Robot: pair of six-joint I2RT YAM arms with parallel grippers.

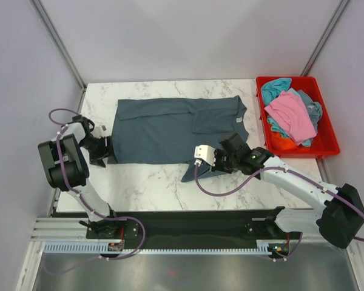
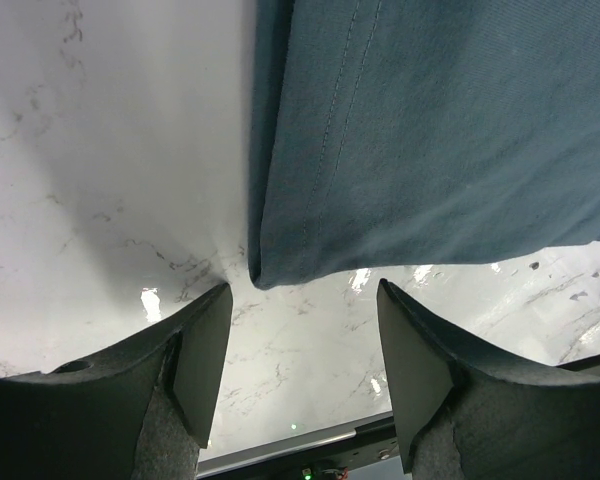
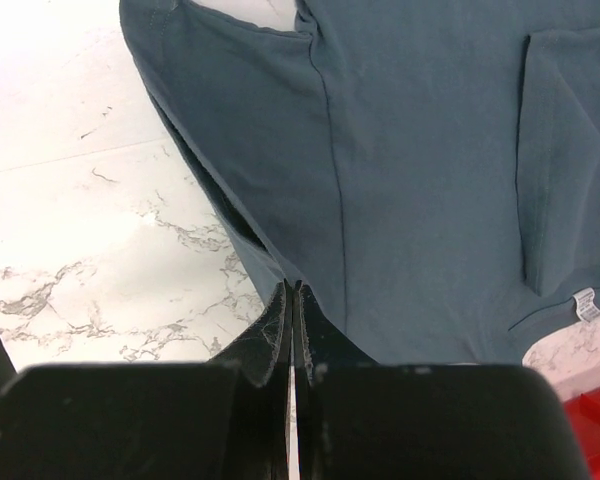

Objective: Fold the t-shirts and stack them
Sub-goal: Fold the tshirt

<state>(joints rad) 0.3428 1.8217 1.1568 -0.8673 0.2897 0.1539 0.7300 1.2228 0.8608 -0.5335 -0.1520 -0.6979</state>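
Note:
A large dark slate-blue t-shirt point(image 1: 170, 130) lies spread on the marble table, its small white tag point(image 1: 236, 120) at the right end and one sleeve point(image 1: 191, 173) trailing toward the near edge. My left gripper point(image 1: 105, 150) stands open at the shirt's near-left corner. In the left wrist view that corner point(image 2: 265, 272) sits just beyond the gripper point(image 2: 303, 290), untouched. My right gripper point(image 1: 215, 161) is shut on the shirt's near edge. The right wrist view shows the cloth point(image 3: 410, 180) rising to the gripper point(image 3: 292, 287). Pink point(image 1: 291, 115), teal point(image 1: 276, 88) and orange point(image 1: 279, 142) t-shirts lie in a heap.
The heap of shirts fills a red plastic bin point(image 1: 327, 145) at the table's right edge; a corner of the bin point(image 3: 590, 440) shows in the right wrist view. Bare marble point(image 1: 151, 182) runs along the near side. Grey walls enclose the table on three sides.

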